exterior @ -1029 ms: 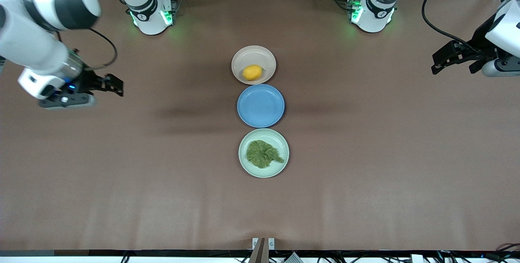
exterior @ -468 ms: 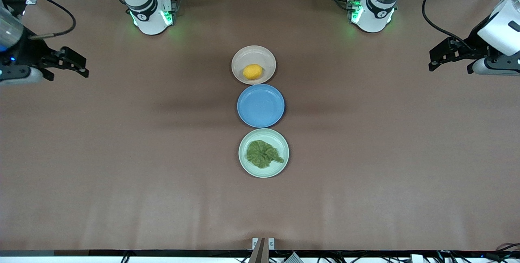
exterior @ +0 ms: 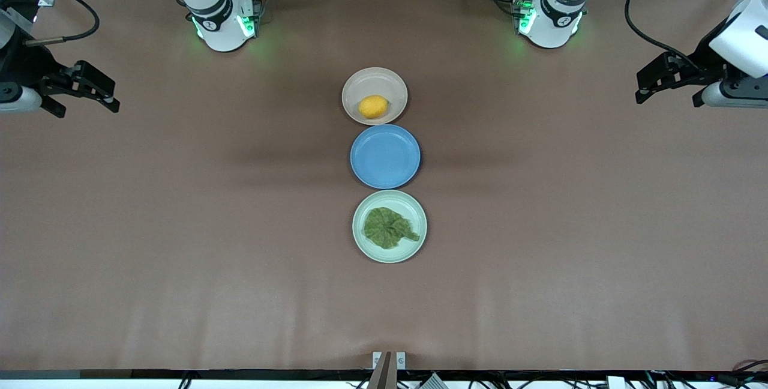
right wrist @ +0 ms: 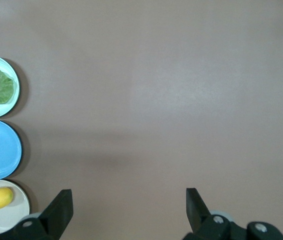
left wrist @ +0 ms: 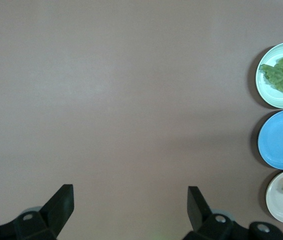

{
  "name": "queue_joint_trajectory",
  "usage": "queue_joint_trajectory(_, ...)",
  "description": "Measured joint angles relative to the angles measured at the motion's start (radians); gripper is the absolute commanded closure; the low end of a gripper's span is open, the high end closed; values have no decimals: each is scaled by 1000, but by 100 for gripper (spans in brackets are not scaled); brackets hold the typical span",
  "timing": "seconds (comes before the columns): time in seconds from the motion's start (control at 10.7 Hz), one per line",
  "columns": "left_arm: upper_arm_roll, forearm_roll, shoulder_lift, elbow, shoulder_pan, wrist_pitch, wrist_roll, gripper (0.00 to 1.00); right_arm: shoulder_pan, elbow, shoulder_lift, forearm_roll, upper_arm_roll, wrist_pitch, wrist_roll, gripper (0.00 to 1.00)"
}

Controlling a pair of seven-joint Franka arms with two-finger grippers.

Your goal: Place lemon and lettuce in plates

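Observation:
The yellow lemon [exterior: 373, 106] lies in the beige-pink plate [exterior: 356, 84], farthest from the front camera in the row. The green lettuce [exterior: 389, 228] lies in the mint green plate [exterior: 367, 247], nearest the camera. Both plates show in the left wrist view, mint [left wrist: 267, 97] and beige [left wrist: 279, 205], and in the right wrist view, mint [right wrist: 7, 65] and beige [right wrist: 16, 214]. My left gripper [exterior: 643, 84] is open and empty, high over the left arm's end of the table. My right gripper [exterior: 101, 90] is open and empty over the right arm's end.
A bright blue plate [exterior: 385, 156] lies empty between the two plates, touching or almost touching both. The brown table [exterior: 180, 245] stretches bare toward both ends. The arm bases [exterior: 222, 23] stand along the table's edge farthest from the camera.
My right arm has swung up and back toward its own end of the table. My left gripper shifted only slightly. Lemon and lettuce have not moved.

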Motion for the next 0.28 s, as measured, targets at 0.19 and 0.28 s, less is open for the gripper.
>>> queue_joint_trajectory(0.19, 2, 0, -3, 0, 1, 0, 0, 0, 0, 0, -1, -1, -7, 0, 0, 0)
queue_joint_trajectory(0.28, 3, 0, -3, 0, 2, 0, 0, 0, 0, 0, -1, -1, -13, 0, -1, 0)
